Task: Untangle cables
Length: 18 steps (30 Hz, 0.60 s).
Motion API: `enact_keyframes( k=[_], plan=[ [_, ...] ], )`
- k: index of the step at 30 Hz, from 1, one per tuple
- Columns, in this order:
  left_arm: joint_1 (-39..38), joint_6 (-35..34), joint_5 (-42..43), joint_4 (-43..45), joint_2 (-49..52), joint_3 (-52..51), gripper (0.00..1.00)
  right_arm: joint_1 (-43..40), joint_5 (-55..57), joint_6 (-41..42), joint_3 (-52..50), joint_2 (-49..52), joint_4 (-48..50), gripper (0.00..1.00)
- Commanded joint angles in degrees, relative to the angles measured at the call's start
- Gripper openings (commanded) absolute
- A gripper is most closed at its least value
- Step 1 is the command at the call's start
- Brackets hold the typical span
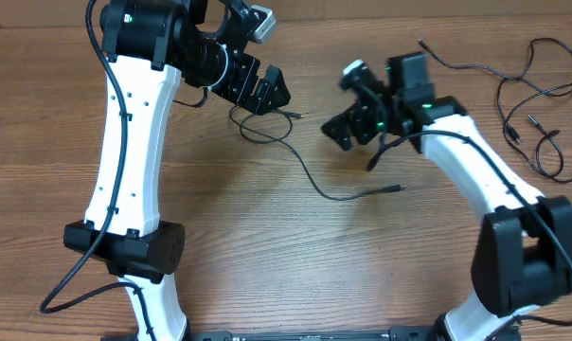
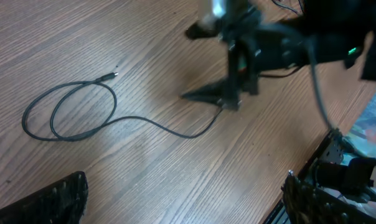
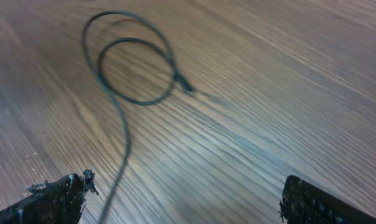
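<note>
Cables [image 1: 362, 193] lie loose on the wooden desk [image 1: 267, 275] in two places, well apart. One thin black cord [image 1: 307, 175] sits in the middle. It curls into a small loop just beside the left gripper [image 1: 265, 95], with one small plug at the loop. From there it runs in a long bend toward the near side and off to the right, ending in a second plug below the right gripper [image 1: 348, 102]. The left wrist view shows that cord [image 2: 70, 115] flat on the desk as two overlapping loops with a plug tip at the far side. Its tail trails toward the right gripper [image 2: 228, 87], which hangs well above the wood, not touching the cord there. The right wrist view shows the loops [image 3: 135, 65], blurred, ahead of the fingers [image 3: 312, 202]. The cord's tail runs back along the desk close past the finger on the picture's left, not pinched. The tangled cords [image 1: 535, 121] at the far right of the desk cross one another in open loops with a few small plugs showing. One strand reaches back toward the right arm's wrist. Both grippers stand with jaws spread wide and nothing held between them.
</note>
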Motion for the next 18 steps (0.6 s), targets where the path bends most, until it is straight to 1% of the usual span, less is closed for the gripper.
enact_keyframes(
  k=[1, 8, 13, 18],
  plan=[
    [0.3, 1.3, 0.9, 0.2, 0.4, -0.3, 1.00, 3.6, -0.3, -0.4, 0.7, 3.1, 2.4, 1.00],
    [0.3, 1.3, 0.9, 0.2, 0.4, -0.3, 1.00, 10.3, -0.3, 0.7, 0.7, 9.0, 10.3, 1.00],
    [0.3, 1.3, 0.9, 0.2, 0.4, -0.3, 1.00, 11.1, -0.3, 7.0, 0.7, 12.7, 17.1, 1.00],
    [0.3, 1.3, 0.9, 0.2, 0.4, -0.3, 1.00, 11.1, -0.3, 7.6, 0.7, 15.4, 19.8, 1.00]
  ],
)
